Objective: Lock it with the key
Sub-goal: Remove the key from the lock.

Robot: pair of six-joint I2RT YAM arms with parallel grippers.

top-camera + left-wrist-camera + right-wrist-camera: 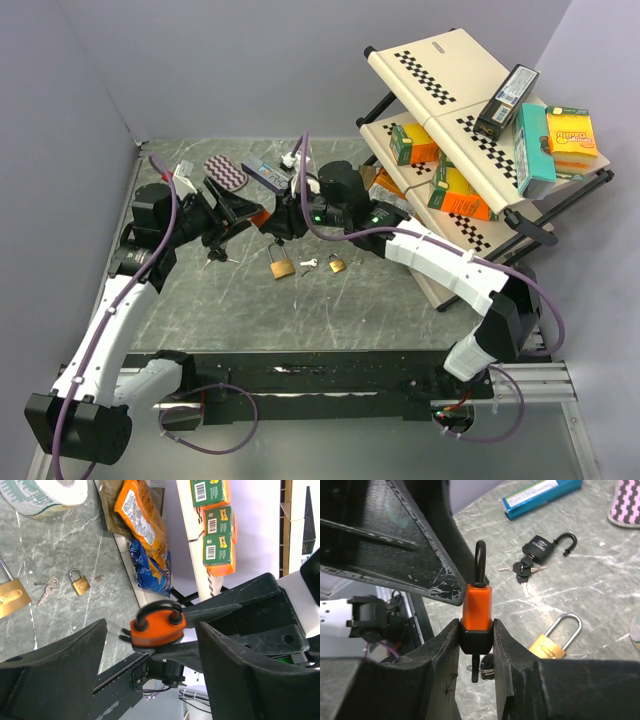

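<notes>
An orange padlock (477,605) with a black base is held upright above the table. My right gripper (476,632) is shut on its black base. A black key (476,667) with a ring sticks out under the base. In the left wrist view both legs of the shackle sit in the padlock's (157,628) body. My left gripper (150,647) is wide open and empty, its jaws apart on either side of the padlock without touching it. In the top view the two grippers meet at the padlock (262,214) over the middle of the table.
A large brass padlock (281,264), loose keys (309,264) and a small brass padlock (337,263) lie just in front. A black open padlock (542,547) with keys lies to the left and a blue box (540,495) lies behind. A tilted rack (470,150) of boxes stands at the right.
</notes>
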